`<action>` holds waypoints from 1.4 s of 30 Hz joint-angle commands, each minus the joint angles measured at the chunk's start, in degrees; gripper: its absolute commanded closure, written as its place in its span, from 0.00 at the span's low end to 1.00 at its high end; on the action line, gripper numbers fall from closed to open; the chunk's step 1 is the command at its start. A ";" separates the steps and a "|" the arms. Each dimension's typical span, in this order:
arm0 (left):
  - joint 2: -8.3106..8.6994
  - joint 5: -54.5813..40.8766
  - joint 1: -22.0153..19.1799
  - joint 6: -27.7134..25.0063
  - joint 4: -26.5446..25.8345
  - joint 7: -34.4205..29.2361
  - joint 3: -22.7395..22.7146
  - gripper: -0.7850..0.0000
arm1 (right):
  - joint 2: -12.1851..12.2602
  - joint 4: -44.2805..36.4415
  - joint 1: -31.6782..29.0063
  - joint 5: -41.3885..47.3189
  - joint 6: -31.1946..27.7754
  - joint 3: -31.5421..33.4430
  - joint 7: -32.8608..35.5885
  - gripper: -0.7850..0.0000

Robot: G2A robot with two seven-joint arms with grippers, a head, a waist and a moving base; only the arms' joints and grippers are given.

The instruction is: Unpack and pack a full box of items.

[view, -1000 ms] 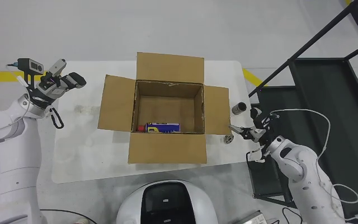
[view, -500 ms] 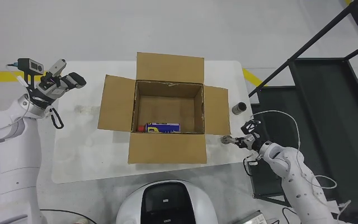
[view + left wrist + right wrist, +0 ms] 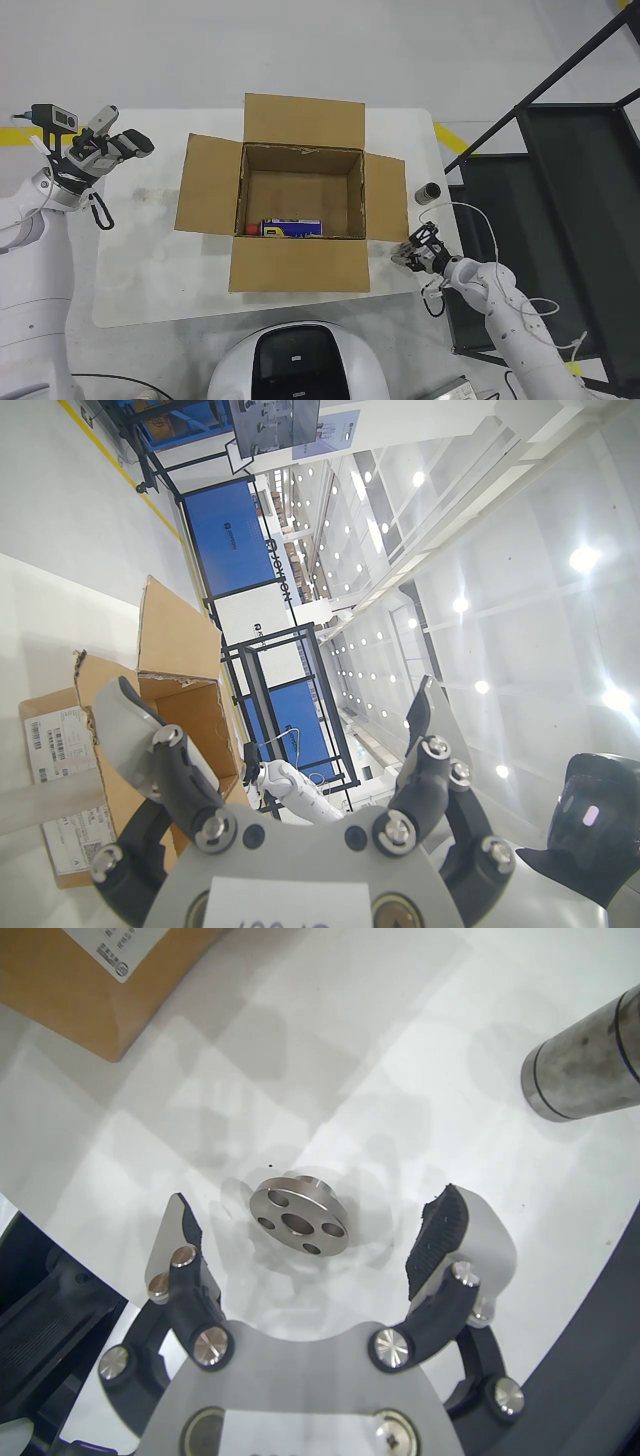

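We are lining up a pick, likely to pack the box (image 3: 300,120). Our right gripper (image 3: 414,252) is hovering over the flange (image 3: 299,1223), jaws apart on either side. The flange is lying tilted on the white table (image 3: 150,260) near a cardboard flap. Next we are needing to lower and close on its thin rim. It is a smooth steel disc with drilled holes, and a dull metal cylinder (image 3: 580,1073) is lying near. Our left gripper (image 3: 270,695) is hanging raised, jaws apart, empty.

Pale grey floor (image 3: 150,50), black metal stairs (image 3: 570,140)

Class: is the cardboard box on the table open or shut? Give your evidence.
Open. The cardboard box has its four flaps spread outward, and a blue package lies inside.
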 commanded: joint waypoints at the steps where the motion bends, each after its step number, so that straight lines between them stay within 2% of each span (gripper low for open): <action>1: 0.00 0.00 0.00 0.00 0.00 0.00 0.00 0.00 | -0.09 0.99 0.56 -0.45 0.79 -0.45 -0.50 0.34; 2: 0.00 0.00 0.00 0.00 0.00 0.00 0.00 0.00 | -0.13 1.42 0.82 -0.78 1.13 -0.73 -0.80 0.56; 5: 0.00 0.00 0.00 0.00 0.00 0.00 0.00 0.00 | -0.20 2.24 1.10 -1.76 2.36 -1.24 -1.59 0.98; 6: 0.00 0.00 0.00 0.00 0.00 0.00 0.00 0.00 | -0.20 2.43 1.08 -1.93 2.76 -1.28 -1.78 1.00; 15: 0.00 0.00 0.00 0.00 0.00 0.00 0.00 0.00 | 0.14 1.53 -0.38 -2.39 4.37 -0.06 -4.99 1.00; 22: 0.00 0.00 0.00 0.00 0.00 0.00 0.00 0.00 | 0.67 -2.12 -2.20 0.01 4.85 3.35 -8.54 1.00; 30: 0.00 0.00 0.00 0.00 0.00 0.00 0.00 0.00 | 1.98 -16.16 -8.74 3.21 7.10 13.25 -9.49 1.00; 33: 0.00 0.00 0.00 0.00 0.00 0.00 0.00 0.00 | 2.17 -22.80 -10.66 5.39 5.98 15.60 -9.24 1.00; 37: 0.00 0.00 0.00 0.00 0.00 0.00 0.00 0.00 | 2.18 -30.08 -10.75 6.86 3.26 14.87 -7.46 1.00; 42: 0.00 0.00 0.00 0.00 0.00 0.00 0.00 0.00 | 1.73 -34.52 -6.73 7.63 1.93 8.87 -3.47 1.00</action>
